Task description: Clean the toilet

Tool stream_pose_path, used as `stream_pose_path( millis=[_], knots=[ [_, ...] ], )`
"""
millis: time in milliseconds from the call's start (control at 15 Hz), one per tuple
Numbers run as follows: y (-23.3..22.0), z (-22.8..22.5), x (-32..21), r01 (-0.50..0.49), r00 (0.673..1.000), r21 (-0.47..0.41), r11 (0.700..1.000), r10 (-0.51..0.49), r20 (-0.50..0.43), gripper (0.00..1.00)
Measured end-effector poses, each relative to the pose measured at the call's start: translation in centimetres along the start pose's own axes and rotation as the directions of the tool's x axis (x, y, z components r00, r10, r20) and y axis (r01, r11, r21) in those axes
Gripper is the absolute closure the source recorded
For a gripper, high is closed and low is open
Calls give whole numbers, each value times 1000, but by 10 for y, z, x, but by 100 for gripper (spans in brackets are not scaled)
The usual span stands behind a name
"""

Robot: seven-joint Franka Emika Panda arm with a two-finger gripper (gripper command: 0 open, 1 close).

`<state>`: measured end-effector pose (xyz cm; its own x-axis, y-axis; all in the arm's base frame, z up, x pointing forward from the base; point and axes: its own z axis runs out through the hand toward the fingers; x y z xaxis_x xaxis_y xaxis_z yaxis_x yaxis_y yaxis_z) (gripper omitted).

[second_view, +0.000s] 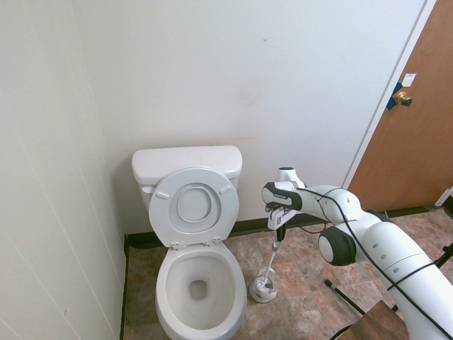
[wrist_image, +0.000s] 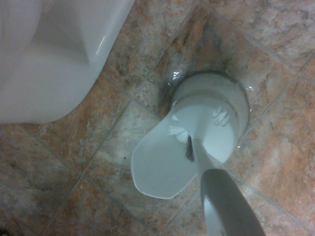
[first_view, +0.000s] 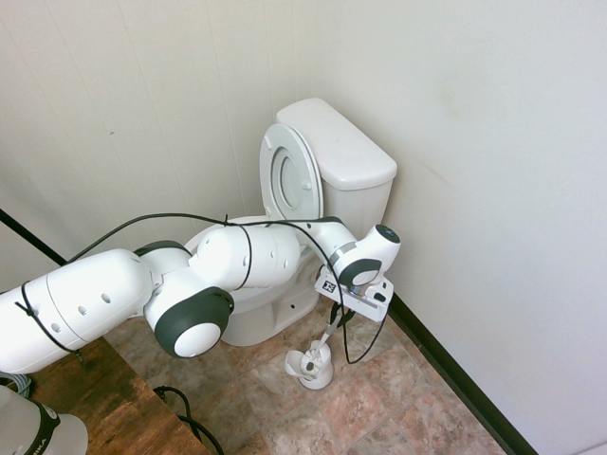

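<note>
Pale walls (second_view: pixel 248 85) meet in a corner above a mottled, pinkish-brown tiled floor (first_view: pixel 375 412), with a brown door (second_view: pixel 400 156) farther along. The white toilet (second_view: pixel 202 283) stands in that corner, its tank by the wall, seat and lid (second_view: pixel 195 205) raised, bowl open. The white arm (second_view: pixel 396 255) reaches across beside it, past a wooden tabletop (first_view: pixel 114 412). A dark baseboard (first_view: pixel 455 379) edges the floor. The small white brush holder (wrist_image: pixel 211 88) sits near the toilet's base — a strip of tile lies between them, and more floor spreads on its other side. The gripper (second_view: pixel 281 231) is clamped on the handle of the toilet brush (wrist_image: pixel 226 196) — its bristle end down at the holder, handle tilted.
</note>
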<state>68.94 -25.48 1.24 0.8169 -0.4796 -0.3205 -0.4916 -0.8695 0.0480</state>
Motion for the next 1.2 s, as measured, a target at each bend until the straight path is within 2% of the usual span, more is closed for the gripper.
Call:
stream_pose_path(
  millis=[667, 1200],
  knots=[
    [14, 12, -35, -22, 999, -2, 1000, 22, -37, 100],
    [12, 21, -90, -19, 993, 10, 1000, 20, -117, 100]
  ],
)
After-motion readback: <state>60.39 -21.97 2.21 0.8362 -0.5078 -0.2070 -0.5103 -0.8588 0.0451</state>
